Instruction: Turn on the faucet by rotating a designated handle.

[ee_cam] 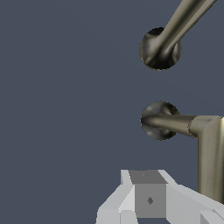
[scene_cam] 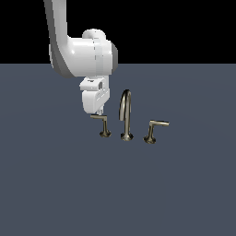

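A: Status, going across the exterior view from its left?

B: Gripper (scene_cam: 97,112) first. It hangs straight down over the free tip of the handle (scene_cam: 102,124), the lever at the exterior view's left end of the faucet (scene_cam: 126,117) set. Fingertips look right at the thin dark arm, touching or just short; can't separate the two from here.

A: Jaws?

B: Can't tell. Exterior view has the fingers merged into one white block. Wrist view shows only one grey finger pad (ee_cam: 148,199) close in front of the lens, with the handle's arm (ee_cam: 210,153) running just beside it. No second finger to judge a gap against.

A: Rest of the set?

B: Spout (scene_cam: 125,115) in the middle, tall arch on a flared base. Then the other lever (scene_cam: 154,130), slanted stem, brighter arm pointing toward the exterior view's right. All three stand in a row on the grey floor (scene_cam: 55,184), roughly central, far from every edge in view.

A: Step?

B: My read: end of approach, about to engage. Handle arm still sits level and in line with the row, so no rotation looks done yet.

A: Next move?

B: Needs a sideways push on the arm near its tip, sweeping around the upright stem. Finger must stay low enough to catch that thin bar, not ride over it.
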`<state>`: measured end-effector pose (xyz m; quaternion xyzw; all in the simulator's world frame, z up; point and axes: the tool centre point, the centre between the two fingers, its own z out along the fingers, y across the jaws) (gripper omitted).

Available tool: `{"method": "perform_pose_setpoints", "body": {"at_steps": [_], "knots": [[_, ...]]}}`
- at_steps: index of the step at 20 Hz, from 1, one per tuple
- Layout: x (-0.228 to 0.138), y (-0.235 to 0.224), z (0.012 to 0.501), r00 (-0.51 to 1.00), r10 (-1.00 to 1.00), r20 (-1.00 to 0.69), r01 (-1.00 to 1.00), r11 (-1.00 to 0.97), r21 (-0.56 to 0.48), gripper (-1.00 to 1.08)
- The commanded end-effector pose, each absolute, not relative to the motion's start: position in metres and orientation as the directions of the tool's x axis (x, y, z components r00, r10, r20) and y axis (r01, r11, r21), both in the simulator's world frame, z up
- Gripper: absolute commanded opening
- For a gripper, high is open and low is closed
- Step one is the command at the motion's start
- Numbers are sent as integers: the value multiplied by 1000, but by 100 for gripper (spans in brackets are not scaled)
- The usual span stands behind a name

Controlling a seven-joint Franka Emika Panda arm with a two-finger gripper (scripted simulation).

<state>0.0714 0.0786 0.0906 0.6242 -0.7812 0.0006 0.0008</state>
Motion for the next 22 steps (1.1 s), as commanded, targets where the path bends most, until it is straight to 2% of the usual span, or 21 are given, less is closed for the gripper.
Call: {"method": "perform_pose_setpoints", "body": {"at_steps": [1, 9, 11, 22], "knots": [[67, 83, 91, -220, -976, 2, -976, 220, 0, -100], [42, 105, 91, -221, -975, 0, -975, 221, 0, -100], [50, 96, 91, -210, -978, -1, -978, 210, -9, -100], [14, 101, 91, -217, -976, 0, -976, 217, -3, -100]]}}
